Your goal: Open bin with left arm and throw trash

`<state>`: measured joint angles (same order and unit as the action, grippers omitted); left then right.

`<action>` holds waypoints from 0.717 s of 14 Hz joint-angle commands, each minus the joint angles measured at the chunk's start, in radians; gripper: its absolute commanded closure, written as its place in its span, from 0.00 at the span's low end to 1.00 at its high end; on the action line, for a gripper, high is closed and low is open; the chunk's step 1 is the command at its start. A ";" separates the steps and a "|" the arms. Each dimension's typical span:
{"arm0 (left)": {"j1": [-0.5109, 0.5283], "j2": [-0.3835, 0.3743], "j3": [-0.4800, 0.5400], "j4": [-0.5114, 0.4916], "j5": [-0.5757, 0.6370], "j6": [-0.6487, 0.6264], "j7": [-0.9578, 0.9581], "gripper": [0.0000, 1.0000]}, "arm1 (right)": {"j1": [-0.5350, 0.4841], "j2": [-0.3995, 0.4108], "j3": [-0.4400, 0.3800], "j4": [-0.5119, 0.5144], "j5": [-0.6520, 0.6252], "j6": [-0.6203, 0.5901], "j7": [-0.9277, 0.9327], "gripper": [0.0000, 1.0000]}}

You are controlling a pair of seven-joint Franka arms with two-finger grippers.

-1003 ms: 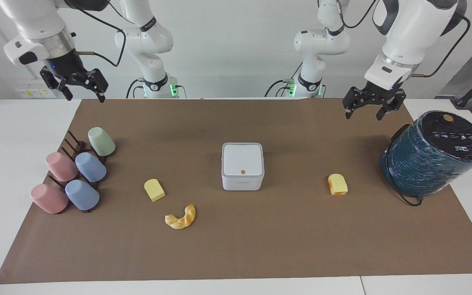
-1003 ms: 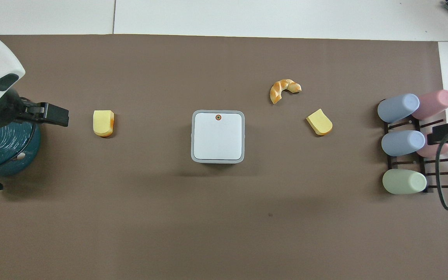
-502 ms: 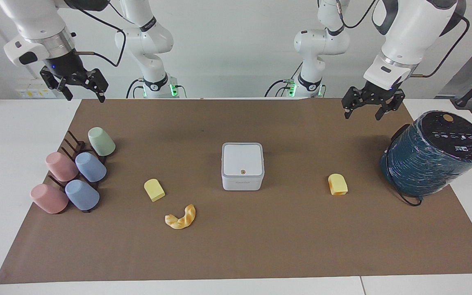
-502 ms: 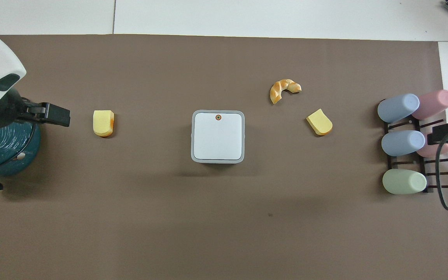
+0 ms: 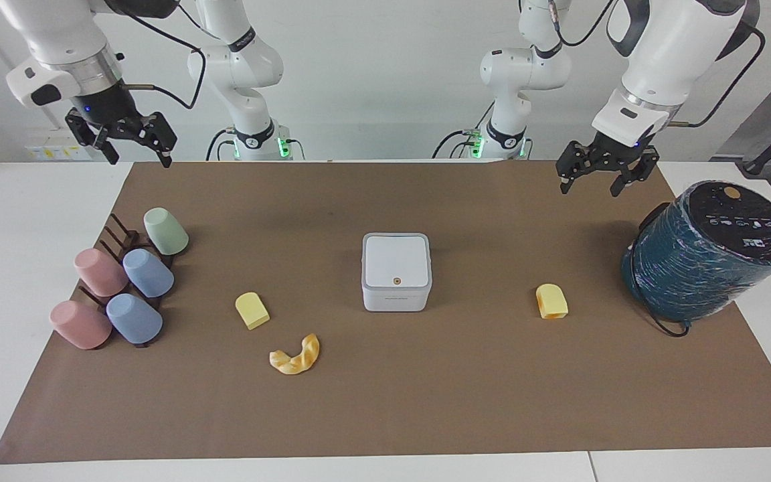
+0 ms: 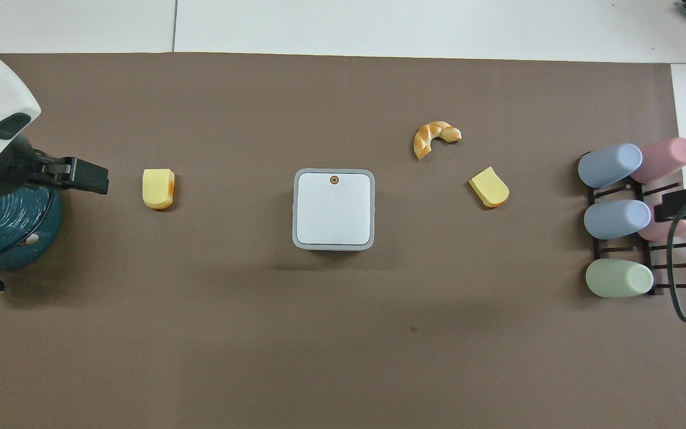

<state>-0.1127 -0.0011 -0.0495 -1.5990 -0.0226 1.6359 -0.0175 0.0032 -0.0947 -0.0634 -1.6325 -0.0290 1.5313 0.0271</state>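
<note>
Nearest the robots, both arms hang raised above their edge of the brown paper mat (image 5: 385,415) that covers the white counter (image 5: 31,201). The left hand (image 5: 591,181), a black two-finger piece on a white jointed arm, hovers at the upper right of the facing view, over the mat close to the big dark teal wrapped cylinder (image 5: 707,251); its fingers stand spread apart and hold nothing. The right hand (image 5: 136,144), at the upper left of that view, hangs over the mat's corner, likewise spread wide and empty.

Next out, in the middle of the frame, sits the small white square plastic bin with rounded corners (image 5: 396,271), its lid shut and flat, a tiny orange dot (image 6: 334,179) on the lid edge away from the robots. Nothing touches it.

At the left of the facing view a dark wire rack (image 5: 114,241) carries five pastel cups lying tilted: one green (image 5: 165,231), two blue (image 5: 148,272) (image 5: 134,318), two pink (image 5: 100,271) (image 5: 79,324).

Slightly farther from the robots than the bin lie two pale yellow rounded blocks: one (image 5: 551,300) between the bin and the cylinder, well apart from both, the other (image 5: 251,310) between the bin and the rack. Farthest out, at lower centre-left of the facing view, rests the golden twisted croissant-like piece (image 5: 296,355), near the second block but not touching it.
</note>
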 commanded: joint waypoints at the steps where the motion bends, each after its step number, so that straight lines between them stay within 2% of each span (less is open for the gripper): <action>1: -0.015 0.003 -0.001 0.007 -0.028 -0.005 0.007 0.00 | -0.005 -0.014 0.004 -0.006 0.011 -0.014 -0.003 0.00; 6: -0.110 0.039 -0.001 0.002 -0.043 0.030 -0.090 0.00 | -0.006 -0.014 0.004 -0.006 0.011 -0.014 -0.003 0.00; 10: -0.185 0.091 -0.001 0.002 -0.095 0.102 -0.257 0.49 | -0.005 -0.014 0.004 -0.006 0.011 -0.014 -0.003 0.00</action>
<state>-0.2653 0.0655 -0.0631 -1.6011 -0.0908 1.6970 -0.2027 0.0032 -0.0947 -0.0634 -1.6325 -0.0290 1.5313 0.0271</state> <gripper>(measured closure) 0.348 0.000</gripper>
